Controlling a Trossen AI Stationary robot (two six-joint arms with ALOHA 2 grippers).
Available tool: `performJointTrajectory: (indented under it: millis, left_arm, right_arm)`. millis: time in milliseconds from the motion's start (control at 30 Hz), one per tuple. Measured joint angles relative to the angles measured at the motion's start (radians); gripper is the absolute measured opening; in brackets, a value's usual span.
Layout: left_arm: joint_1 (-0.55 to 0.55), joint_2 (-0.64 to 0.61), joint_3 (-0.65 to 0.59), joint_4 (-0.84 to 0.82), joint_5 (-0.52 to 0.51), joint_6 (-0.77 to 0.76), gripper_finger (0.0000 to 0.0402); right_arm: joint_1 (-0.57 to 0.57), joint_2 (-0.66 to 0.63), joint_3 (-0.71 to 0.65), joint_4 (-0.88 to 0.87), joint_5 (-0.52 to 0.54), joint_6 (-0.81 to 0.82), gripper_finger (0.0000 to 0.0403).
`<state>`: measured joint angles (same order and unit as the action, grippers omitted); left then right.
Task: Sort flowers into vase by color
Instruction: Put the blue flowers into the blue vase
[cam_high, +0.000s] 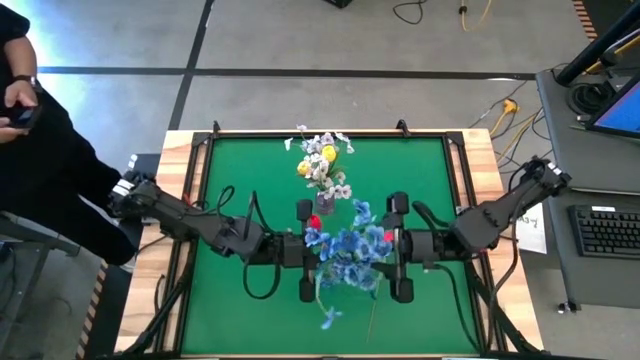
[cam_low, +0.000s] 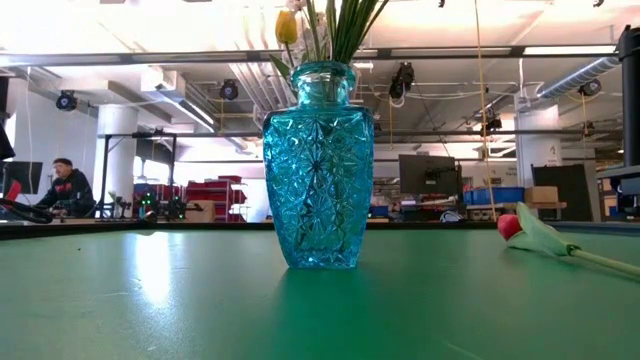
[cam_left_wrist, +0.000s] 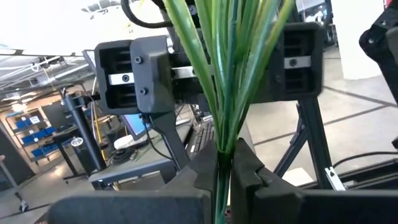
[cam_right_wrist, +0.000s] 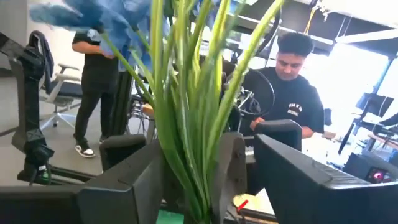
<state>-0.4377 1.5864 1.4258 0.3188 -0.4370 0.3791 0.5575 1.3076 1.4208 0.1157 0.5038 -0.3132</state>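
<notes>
A bunch of blue flowers (cam_high: 345, 250) stands upright above the middle of the table, between my two grippers. My left gripper (cam_left_wrist: 222, 171) comes from the table's left and is shut on the bunch's green stems (cam_left_wrist: 227, 93). My right gripper (cam_right_wrist: 214, 186) faces it from the right and is open, one finger on either side of the stems (cam_right_wrist: 186, 137). A teal glass vase (cam_low: 318, 165) stands on its base on the green mat. Another, greyish vase farther back holds a yellow tulip (cam_low: 287, 25) and white sprays (cam_high: 322, 165). A red tulip (cam_low: 510, 225) lies on the mat. My left gripper pinches several green stems together (cam_left_wrist: 222, 155) between its two fingers, well below the blooms. The fingers come level from the table's left and lie across the stems. The bunch stands upright in the hold, with the blue blooms (cam_high: 350, 245) above, lifted clear of the mat.
A blue bloom (cam_high: 328, 320) and a loose stem (cam_high: 372, 325) show near the table's near edge. The green mat (cam_high: 240, 170) has a raised frame. A person (cam_high: 30, 150) stands at the table's left. A desk with a keyboard (cam_high: 605, 230) is on the right.
</notes>
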Motion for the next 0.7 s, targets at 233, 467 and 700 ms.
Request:
performJointTrajectory:
  millis: [233, 467, 700]
  left_arm:
    - [-0.008, -0.092, -0.026, -0.062, -0.001, -0.05, 0.0]
    - [-0.038, -0.251, -0.238, 0.08, -0.006, -0.124, 0.0]
    - [-0.115, -0.404, -0.441, 0.164, -0.077, -0.205, 0.0]
  right_arm:
    - [0.0, -0.071, 0.0, -0.122, 0.021, 0.073, 0.0255]
    - [0.0, -0.134, -0.001, -0.279, 0.057, 0.155, 0.0274]
    - [0.0, -0.218, -0.074, -0.502, 0.195, 0.313, 0.0281]
